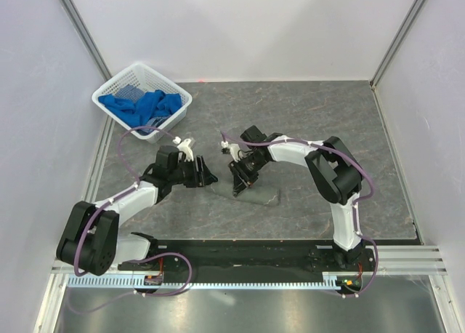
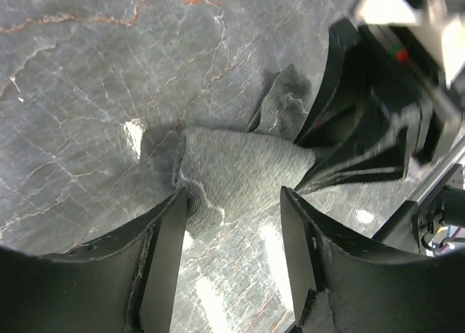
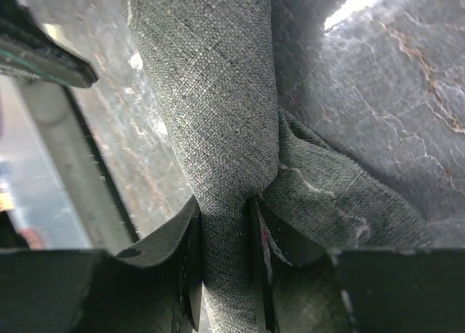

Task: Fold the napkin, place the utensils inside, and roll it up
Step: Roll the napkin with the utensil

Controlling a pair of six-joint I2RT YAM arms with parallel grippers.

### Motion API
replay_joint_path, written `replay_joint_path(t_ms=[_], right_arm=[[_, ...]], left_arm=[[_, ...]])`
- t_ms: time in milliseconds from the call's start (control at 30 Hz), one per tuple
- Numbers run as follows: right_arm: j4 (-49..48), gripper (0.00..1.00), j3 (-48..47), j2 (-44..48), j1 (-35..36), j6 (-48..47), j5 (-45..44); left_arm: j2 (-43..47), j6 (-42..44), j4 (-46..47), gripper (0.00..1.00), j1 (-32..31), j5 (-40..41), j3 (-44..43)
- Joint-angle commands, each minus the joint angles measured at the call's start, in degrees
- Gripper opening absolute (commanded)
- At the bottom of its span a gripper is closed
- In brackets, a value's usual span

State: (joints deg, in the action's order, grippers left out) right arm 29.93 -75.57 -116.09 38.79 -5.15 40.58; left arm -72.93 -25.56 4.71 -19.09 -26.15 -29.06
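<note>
The napkin point(image 1: 256, 195) lies as a dark grey roll on the marbled tabletop between my two arms. My right gripper point(image 1: 238, 185) stands over its left part, and in the right wrist view the jaws are pressed on the napkin roll point(image 3: 211, 93), right gripper point(image 3: 227, 220) shut on it. In the left wrist view my left gripper point(image 2: 232, 202) is open, and the end of the napkin point(image 2: 232, 174) lies just beyond its fingertips, not gripped. The right gripper point(image 2: 363, 129) shows there as a black shape pinching the cloth. The utensils are hidden.
A white mesh basket point(image 1: 176, 94) with bright blue cloths point(image 1: 143, 107) stands at the back left of the table. Light walls with metal posts close in the table at the left, back and right. The arm bases sit on a black rail point(image 1: 240, 254) at the near edge.
</note>
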Motion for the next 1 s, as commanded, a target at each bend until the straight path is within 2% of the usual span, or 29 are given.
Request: replay_joint_path(t_ms=[0, 100, 300, 400, 433, 533, 567, 667, 767, 800, 967], right_arm=[[3.38, 0.34, -2.39, -3.35, -1.87, 2.16, 8.02], [3.29, 0.34, -2.83, -5.02, -2.31, 2.51, 9.96], [3.29, 0.34, -3.44, -5.81, -2.66, 2.42, 10.31], [3.29, 0.35, -3.79, -5.90, -2.75, 2.42, 10.40], [3.20, 0.35, -3.97, -5.73, -2.75, 2.34, 10.49], [3.29, 0.36, -4.06, -4.59, -2.84, 2.42, 9.70], [3.20, 0.37, -3.97, -3.97, -2.75, 2.42, 9.44], [3.29, 0.42, -3.80, -0.81, -2.75, 2.51, 7.24], [2.77, 0.58, -3.01, 3.93, -2.49, 2.25, 1.98], [2.15, 0.66, -1.70, 6.99, -1.79, 2.07, -2.39], [-4.68, 0.76, 4.54, 15.27, 3.21, -0.38, -16.12]], left_arm=[[0.33, -0.01, 6.00, 0.59, -0.16, -3.11, 2.68], [-0.99, -1.50, 10.30, 0.57, -0.24, -4.52, 4.09], [-5.38, -1.42, 13.21, 0.53, -0.42, -4.87, 4.45], [-6.70, -1.60, 14.45, 0.43, -0.51, -5.14, 4.63], [-7.05, -1.68, 15.06, 0.31, -0.59, -5.22, 4.63], [-7.93, -1.95, 15.15, 0.11, -0.60, -5.40, 4.27], [-8.11, -2.04, 15.07, 0.07, -0.60, -5.66, 4.10], [-8.64, -2.04, 14.10, 0.02, -0.60, -6.28, 3.14], [-9.78, -1.68, 10.24, 0.02, -0.51, -6.10, 0.86], [-10.13, -1.77, 8.67, 0.02, -0.59, -5.93, 0.15], [-12.59, -3.52, 0.23, 0.02, -0.42, -4.61, -4.86]])
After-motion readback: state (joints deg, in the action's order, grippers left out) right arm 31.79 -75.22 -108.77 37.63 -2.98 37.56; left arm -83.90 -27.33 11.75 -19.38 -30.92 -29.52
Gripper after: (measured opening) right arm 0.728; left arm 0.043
